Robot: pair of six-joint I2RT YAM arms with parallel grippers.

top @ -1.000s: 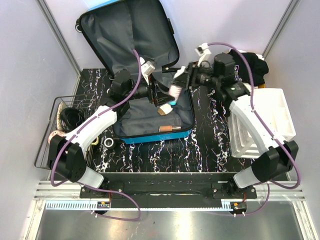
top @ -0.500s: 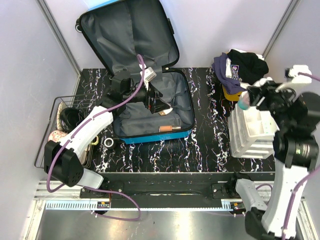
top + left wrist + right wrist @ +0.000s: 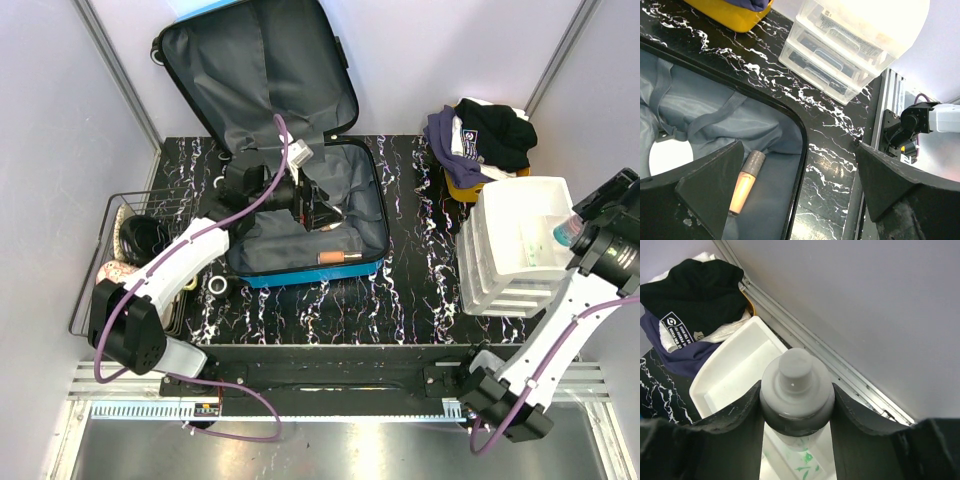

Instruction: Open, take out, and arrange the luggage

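The blue luggage (image 3: pixel 352 268) lies open on the black marble table, its grey-lined lid (image 3: pixel 260 70) standing up at the back. My left gripper (image 3: pixel 322 208) is open and empty inside the base, above the grey lining (image 3: pixel 740 120). An orange tube with a grey cap (image 3: pixel 745 182) lies in the lining near the zip rim, in front of and below my left gripper (image 3: pixel 705 187); it also shows in the top view (image 3: pixel 335 257). My right gripper (image 3: pixel 797 395) is shut on a small white-capped bottle (image 3: pixel 796 382), held over the right side of the white organiser (image 3: pixel 520 250).
A yellow bin piled with dark clothes (image 3: pixel 480 135) stands behind the organiser. A wire basket (image 3: pixel 130 255) with items sits at the left edge. A small tape roll (image 3: pixel 217 286) lies on the table in front of the luggage. A white round item (image 3: pixel 667 155) lies in the lining.
My right arm has swung from over the luggage to the far right with the bottle, and now holds it over the organiser. My left gripper has stayed inside the luggage.
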